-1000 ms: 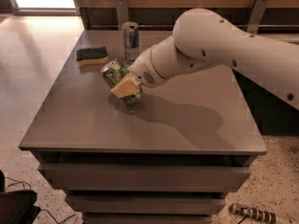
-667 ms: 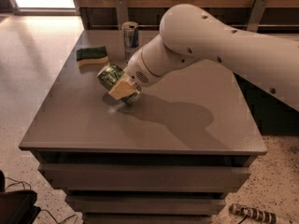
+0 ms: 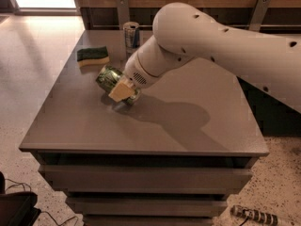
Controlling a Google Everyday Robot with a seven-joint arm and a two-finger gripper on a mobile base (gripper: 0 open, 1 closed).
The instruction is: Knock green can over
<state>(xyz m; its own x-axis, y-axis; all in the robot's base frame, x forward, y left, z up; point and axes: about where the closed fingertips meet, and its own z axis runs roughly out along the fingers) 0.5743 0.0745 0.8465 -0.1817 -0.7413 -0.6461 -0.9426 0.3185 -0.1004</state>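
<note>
The green can [image 3: 107,77] is tipped far over to the upper left on the grey table [image 3: 188,126], with its lower end near the tabletop. My gripper [image 3: 124,93] is at the can's lower end and is shut on it; one cream fingertip [image 3: 119,90] lies across the can's front. The white arm reaches in from the right and hides the far side of the can.
A tall slim silver-and-blue can [image 3: 131,36] stands upright at the back of the table, just behind the arm. A flat green-and-yellow sponge [image 3: 92,56] lies at the back left. The table's left edge is near the green can.
The arm and gripper have shifted slightly left and forward, and the tilted green can has moved with them. The slim can and the sponge have not moved.
</note>
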